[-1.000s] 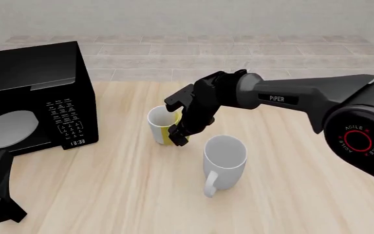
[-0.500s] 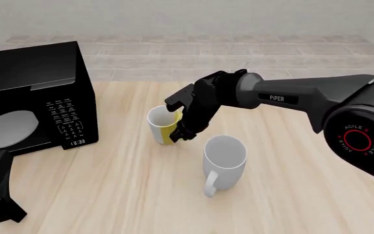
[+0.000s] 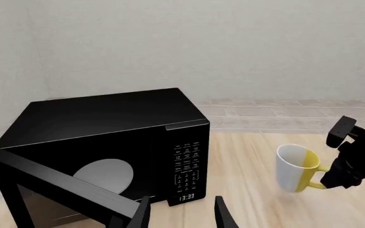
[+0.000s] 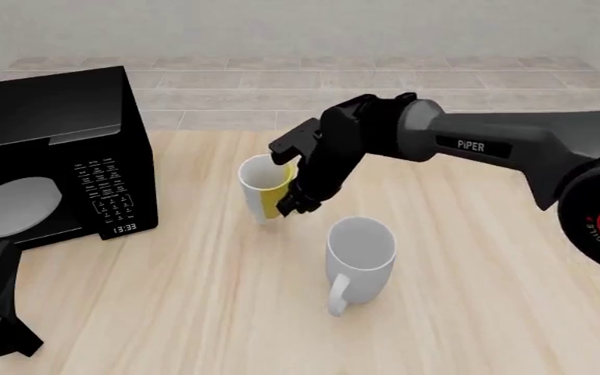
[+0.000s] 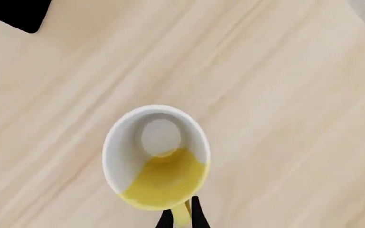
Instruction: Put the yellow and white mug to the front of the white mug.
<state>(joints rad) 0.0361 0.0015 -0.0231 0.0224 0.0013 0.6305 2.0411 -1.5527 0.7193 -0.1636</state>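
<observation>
Raised since half a second ago: yellow and white mug (image 4: 262, 188) now a little higher and farther back in the front view, tilted, its base seemingly clear of the table (image 4: 467, 312), carried by the right gripper (image 4: 291, 199), whose arm has also shifted up and to the right. Closed on the mug's yellow handle (image 5: 181, 216), as seen in the right wrist view, with two dark fingertips (image 5: 197, 214) pinching the handle from either side below the rim. Mug mouth open toward that camera, pale interior with the yellow half nearest the gripper. Seen from the left wrist view as well: same mug (image 3: 296, 167) white on one side, yellow on the other, handle gripped by the black right gripper (image 3: 344, 178). White mug (image 4: 359, 258) upright on the table, nearer the camera and to the right of the lifted mug, close by but not touching it, handle turned toward the camera. Black microwave (image 4: 55, 160) at the table's left, door swung open, clock reading 13:33. Left gripper (image 3: 181, 213) low at the near left of the front view, well apart from both mugs, fingers spread with a clear gap and nothing between them.
</observation>
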